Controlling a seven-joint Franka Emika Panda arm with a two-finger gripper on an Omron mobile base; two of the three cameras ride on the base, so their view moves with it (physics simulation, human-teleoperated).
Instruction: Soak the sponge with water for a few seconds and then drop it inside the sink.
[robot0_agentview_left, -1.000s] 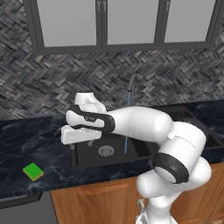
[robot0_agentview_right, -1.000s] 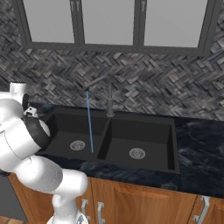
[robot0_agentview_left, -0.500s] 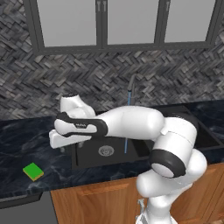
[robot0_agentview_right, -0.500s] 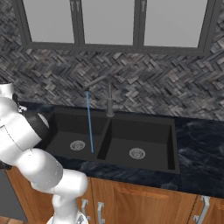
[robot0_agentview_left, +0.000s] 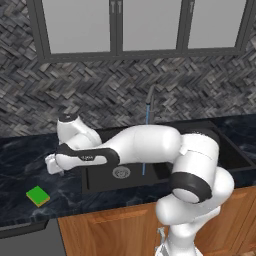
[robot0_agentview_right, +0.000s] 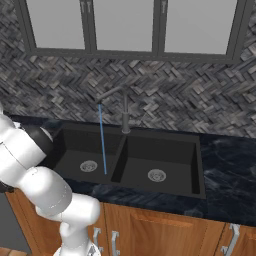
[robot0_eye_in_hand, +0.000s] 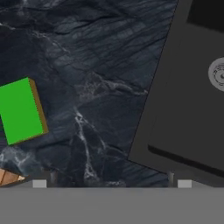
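The sponge, green on top with a yellow-orange edge, lies flat on the dark counter near its front edge, left of the sink. In the hand view the sponge sits at the left and the sink wall at the right. My gripper hangs over the counter just left of the sink, above and behind the sponge. Its fingertips stand wide apart, so my gripper is open and holds nothing. The water runs as a thin blue stream into the left basin.
A dark faucet stands behind the divider between the two basins. Marbled black counter spreads around the sponge. Wooden cabinet fronts run below, and a herringbone tile wall with grey upper cabinets rises behind.
The arm has swung left and down, carrying the hand from over the left basin to the counter left of the sink. The sponge has not moved and the jaws stay wide.
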